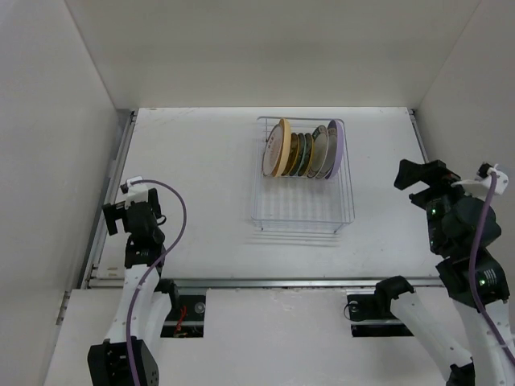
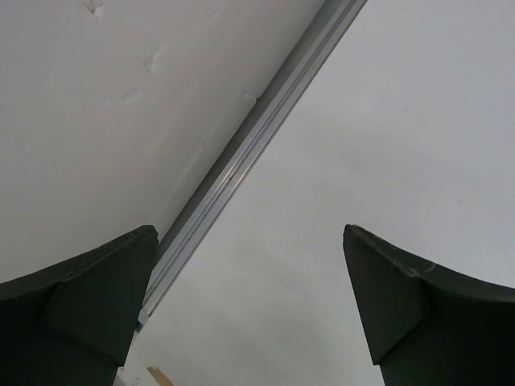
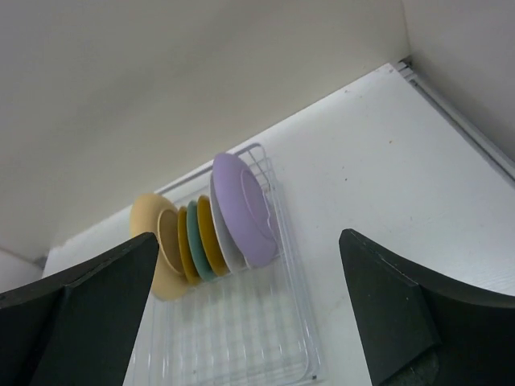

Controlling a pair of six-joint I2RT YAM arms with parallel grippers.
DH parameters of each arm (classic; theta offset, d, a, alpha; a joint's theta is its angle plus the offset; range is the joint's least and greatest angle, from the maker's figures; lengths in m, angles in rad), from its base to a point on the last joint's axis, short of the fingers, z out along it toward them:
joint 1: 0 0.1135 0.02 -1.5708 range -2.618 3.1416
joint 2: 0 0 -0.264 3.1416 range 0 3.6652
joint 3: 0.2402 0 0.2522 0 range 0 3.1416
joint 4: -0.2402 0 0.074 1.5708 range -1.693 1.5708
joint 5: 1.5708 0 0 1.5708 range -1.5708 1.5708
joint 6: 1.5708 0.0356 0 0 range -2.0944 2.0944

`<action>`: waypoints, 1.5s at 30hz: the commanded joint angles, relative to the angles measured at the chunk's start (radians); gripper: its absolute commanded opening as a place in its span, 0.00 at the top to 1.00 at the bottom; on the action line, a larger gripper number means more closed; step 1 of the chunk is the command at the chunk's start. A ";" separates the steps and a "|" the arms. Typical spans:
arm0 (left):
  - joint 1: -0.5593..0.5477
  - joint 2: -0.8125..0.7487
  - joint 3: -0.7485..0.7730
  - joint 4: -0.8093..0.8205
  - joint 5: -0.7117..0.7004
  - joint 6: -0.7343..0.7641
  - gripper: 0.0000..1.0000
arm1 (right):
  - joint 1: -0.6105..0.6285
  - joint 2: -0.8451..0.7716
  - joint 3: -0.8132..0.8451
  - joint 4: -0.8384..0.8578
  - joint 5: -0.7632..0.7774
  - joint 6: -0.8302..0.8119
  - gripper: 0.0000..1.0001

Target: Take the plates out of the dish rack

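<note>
The dish rack (image 1: 302, 215) sits at the far middle of the table (image 1: 193, 185), its long axis running from the near edge toward the back wall. The plates (image 1: 306, 153) stand on edge in its far half, in a tight row across the rack, faces turned left and right, with the lavender plate (image 3: 245, 209) at the right end. The left gripper (image 2: 249, 233) and the right gripper (image 3: 248, 237) are spread wide and hold nothing, both well apart from the rack. The risk, I think, is the tight spacing: a finger pushed between plates may tip the neighbours, or the light wire rack may slide or lift together with a plate

lav. plate (image 3: 241, 207), pale-orange plate (image 3: 147, 233); rack (image 1: 302, 207) wht wire
</note>
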 commanded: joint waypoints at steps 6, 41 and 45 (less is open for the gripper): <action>-0.004 -0.020 -0.006 0.039 0.014 0.005 0.00 | 0.007 -0.017 -0.019 0.020 -0.174 -0.038 0.00; -0.004 0.314 1.161 -0.891 0.838 0.128 0.00 | 0.059 1.004 0.520 -0.029 -0.158 -0.254 0.29; -0.004 0.371 1.175 -0.900 0.756 0.158 0.00 | 0.096 1.067 0.521 -0.003 -0.095 -0.245 0.29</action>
